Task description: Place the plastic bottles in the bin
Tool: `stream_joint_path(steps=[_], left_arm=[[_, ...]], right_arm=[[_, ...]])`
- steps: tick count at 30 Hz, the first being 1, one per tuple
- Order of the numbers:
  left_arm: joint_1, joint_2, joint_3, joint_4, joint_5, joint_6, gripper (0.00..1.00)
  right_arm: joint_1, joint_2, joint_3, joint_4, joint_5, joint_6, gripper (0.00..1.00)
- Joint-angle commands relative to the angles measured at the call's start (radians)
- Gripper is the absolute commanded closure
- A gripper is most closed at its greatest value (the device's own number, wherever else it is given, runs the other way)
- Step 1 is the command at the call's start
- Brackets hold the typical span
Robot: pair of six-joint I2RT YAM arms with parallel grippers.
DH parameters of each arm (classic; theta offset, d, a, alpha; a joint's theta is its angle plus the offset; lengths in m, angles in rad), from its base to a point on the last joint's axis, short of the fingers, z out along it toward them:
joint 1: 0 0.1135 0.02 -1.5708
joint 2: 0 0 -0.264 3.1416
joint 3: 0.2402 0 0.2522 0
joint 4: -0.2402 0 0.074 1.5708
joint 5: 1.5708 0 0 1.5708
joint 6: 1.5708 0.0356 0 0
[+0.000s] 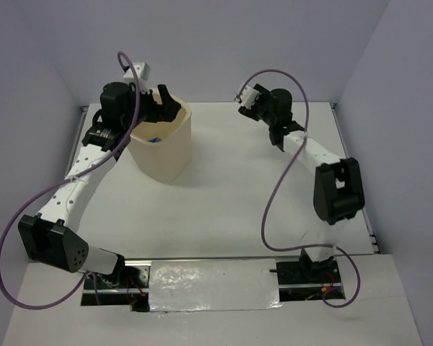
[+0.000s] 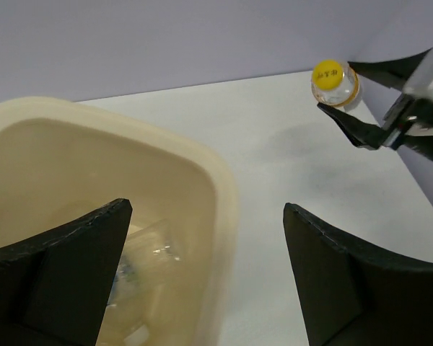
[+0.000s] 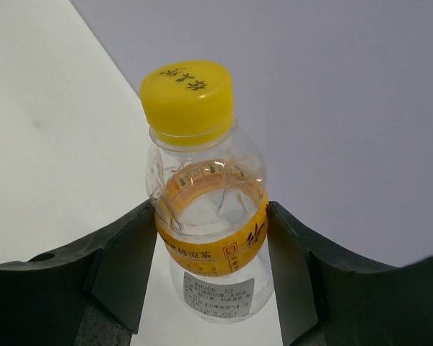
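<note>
Evidently the last carry looks to be in hand. The right end effector (image 3: pixel 211 216) pinches the small yellow-capped bottle (image 3: pixel 202 162) at its orange label band, cap pointing away from the wrist, above the back of the counter (image 1: pixel 224 209) and well apart from the cream bin (image 1: pixel 175 155). A blue-labelled bottle (image 1: pixel 155 139) lies inside it (how many others, I cannot tell). The left end effector (image 2: pixel 206 207) hangs spread and empty over the rim. The next move calls for swinging the bottle leftward into the left end effector's grasp before letting go.
</note>
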Motion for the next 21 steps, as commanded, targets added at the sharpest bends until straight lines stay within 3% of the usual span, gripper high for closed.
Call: stream_joint_path(steps=[1,6,8,13,14,21], left_arm=[[-0.074,-0.001,0.056,0.011,0.017,0.013,0.01],[-0.167,-0.021,0.028,0.049,0.064,0.015,0.01],[-0.177,-0.054,-0.033,0.092,0.108,0.005,0.01],[-0.2,-0.149,-0.17,0.297,0.21,-0.044,0.01],[-0.224,-0.16,-0.203,0.319,0.213,-0.035,0.01],[-0.299,-0.202,-0.302,0.431,0.115,0.016,0.01]], right_arm=[[-0.002,-0.173,-0.058,-0.107,-0.257,0.161,1.0],[0.004,-0.364,-0.087,-0.28,-0.719,0.247,0.97],[0.004,-0.426,-0.122,-0.182,-0.872,0.398,0.96],[0.033,-0.503,-0.261,0.155,-0.913,0.875,0.92],[0.036,-0.507,-0.265,0.186,-0.897,0.908,0.92],[0.139,-0.53,-0.236,0.04,-0.847,0.982,0.85]])
